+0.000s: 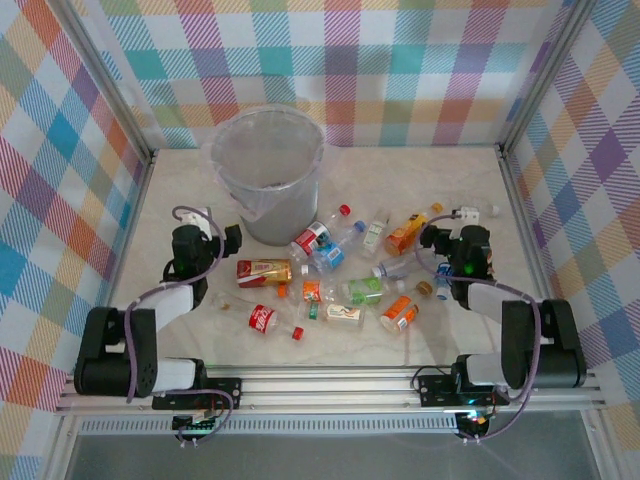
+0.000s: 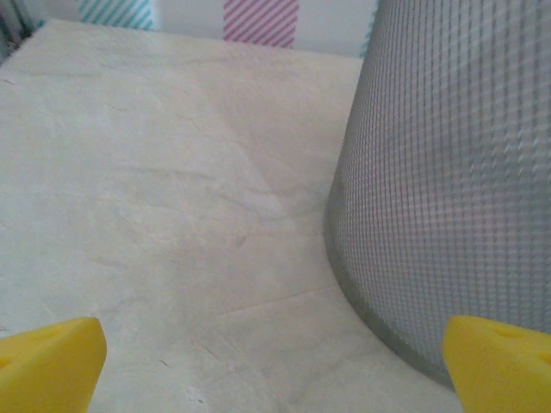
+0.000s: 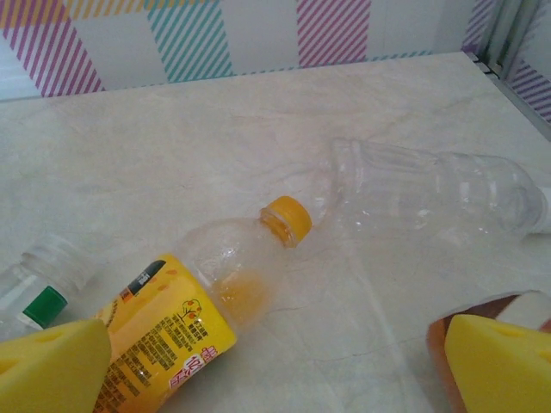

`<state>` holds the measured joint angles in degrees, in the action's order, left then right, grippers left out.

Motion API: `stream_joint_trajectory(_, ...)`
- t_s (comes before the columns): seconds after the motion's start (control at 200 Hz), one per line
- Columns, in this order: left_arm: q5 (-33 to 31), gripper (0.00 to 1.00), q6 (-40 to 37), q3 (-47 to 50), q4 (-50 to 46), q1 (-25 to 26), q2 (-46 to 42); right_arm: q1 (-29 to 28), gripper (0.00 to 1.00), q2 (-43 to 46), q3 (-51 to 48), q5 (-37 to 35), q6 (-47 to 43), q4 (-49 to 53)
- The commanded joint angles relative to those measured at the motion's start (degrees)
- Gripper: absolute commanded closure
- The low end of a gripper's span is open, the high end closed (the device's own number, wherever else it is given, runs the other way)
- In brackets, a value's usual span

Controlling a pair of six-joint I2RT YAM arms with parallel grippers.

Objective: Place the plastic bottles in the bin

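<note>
Bottles (image 1: 263, 272) lie scattered mid-worktop (image 1: 180, 190), just before the upright bin (image 1: 268, 175); open room to its left. Left fingers (image 2: 52, 361) and right fingers (image 3: 52, 366) spread apart, empty. Checked walls (image 1: 400, 70) surround.

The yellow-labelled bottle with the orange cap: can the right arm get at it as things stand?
Probably yes: the right gripper hangs open and the yellow-labelled bottle lies just ahead, nothing on top.

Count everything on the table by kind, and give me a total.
Plastic bottles: 13, all lying loose on the table. The clear ones in the pile make this count approximate.
Bin: 1, standing upright, no bottle visible inside.
Total: 14
</note>
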<state>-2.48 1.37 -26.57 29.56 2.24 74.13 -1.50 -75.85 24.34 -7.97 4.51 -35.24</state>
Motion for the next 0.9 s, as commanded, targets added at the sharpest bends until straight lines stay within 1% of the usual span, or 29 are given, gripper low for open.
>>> stream_joint_trajectory(0.0,-2.14,0.0,3.87,-1.31,-9.63,0.89,-5.64,0.34,0.0,3.59,3.61,-0.68,4.84,12.79)
stream_joint_trajectory(0.1,-2.42,0.0,6.74,-3.72,-18.51,1.96,-10.94,0.21,0.0,6.85,6.53,-0.25,7.88,21.37)
stream_joint_trajectory(0.15,-3.12,0.0,9.34,-5.28,-23.86,2.71,-13.82,0.16,0.0,8.52,8.09,-0.22,9.75,25.92)
stream_joint_trajectory(0.215,-2.56,0.0,11.91,-6.2,-28.61,3.93,-17.81,0.05,0.0,10.55,10.3,-1.85,12.83,32.6)
stream_joint_trajectory(0.295,-2.12,0.0,15.62,-6.9,-33.1,5.78,-22.09,-0.01,0.0,12.4,14.12,-6.2,18.7,42.79)
stream_joint_trajectory(0.395,-2.31,0.0,20.63,-8.9,-40.1,8.13,-26.29,-0.08,0.0,14.02,17.37,-4.96,20.54,50.46)
stream_joint_trajectory(0.49,0.9,0.0,24.41,-10.81,-44.92,10.77,-28.51,-0.02,0.0,14.91,19.19,-3.0,20.64,55.29)
stream_joint_trajectory(0.59,2.98,0.0,26.28,-12.6,-49.78,14.2,-29.95,-0.01,0.0,15.88,20.89,0.92,19.68,59.78)
stream_joint_trajectory(0.725,7.87,0.0,26.37,-17.41,-56.25,17.25,-30.29,-0.07,0.0,17.65,20.48,2.94,21.17,62.43)
stream_joint_trajectory(0.795,10.7,0.0,26.01,-18.86,-57.5,18.21,-30.14,0.05,0.0,17.74,21.22,3.35,20.75,64.99)
stream_joint_trajectory(0.895,16.82,0.0,24.35,-22.01,-59.22,18.83,-29.68,0.02,0.0,17.89,22.24,2.78,20.01,68.88)
